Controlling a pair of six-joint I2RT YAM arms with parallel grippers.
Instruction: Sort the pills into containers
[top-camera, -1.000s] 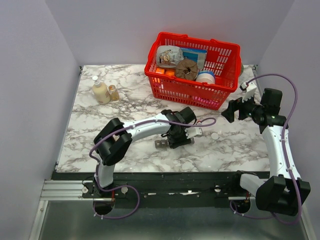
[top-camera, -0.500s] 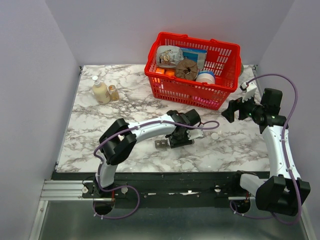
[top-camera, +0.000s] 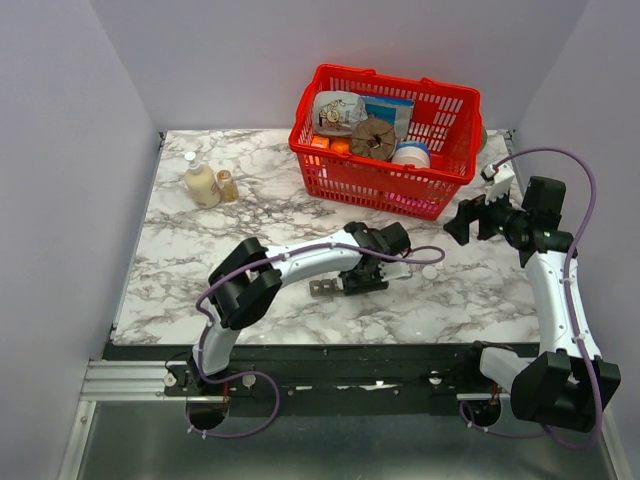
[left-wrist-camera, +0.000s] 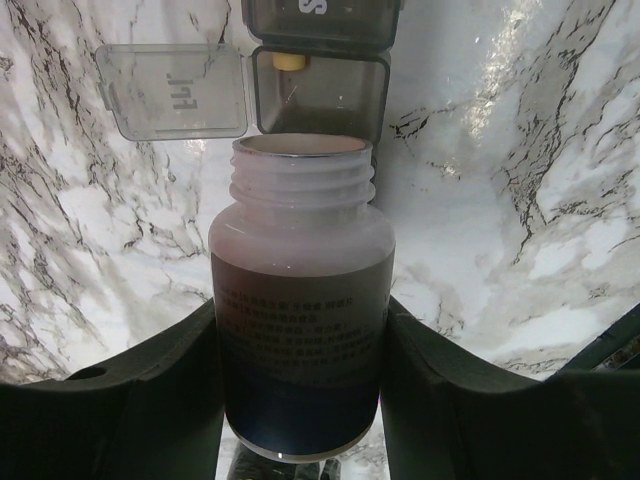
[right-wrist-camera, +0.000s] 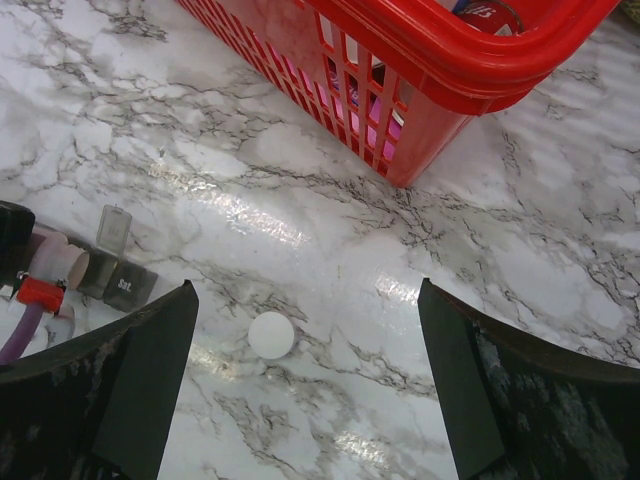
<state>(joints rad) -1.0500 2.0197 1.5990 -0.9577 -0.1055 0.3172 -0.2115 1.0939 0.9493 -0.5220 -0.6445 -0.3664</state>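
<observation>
My left gripper is shut on an open white pill bottle with a dark label, held on its side with its mouth towards the containers. The containers are a dark grey strip. One compartment is open with its clear lid folded to the left and a yellow pill inside. From above, the strip lies partly under my left gripper. My right gripper is open and empty, held above the table by the basket. The bottle's white cap lies on the marble below it.
A red plastic basket full of goods stands at the back right, close to my right gripper, and shows in the right wrist view. Two small bottles stand at the back left. The white cap lies right of the left gripper.
My left arm has reached a little further right, carrying the bottle along over the strip. My right arm has not moved.
</observation>
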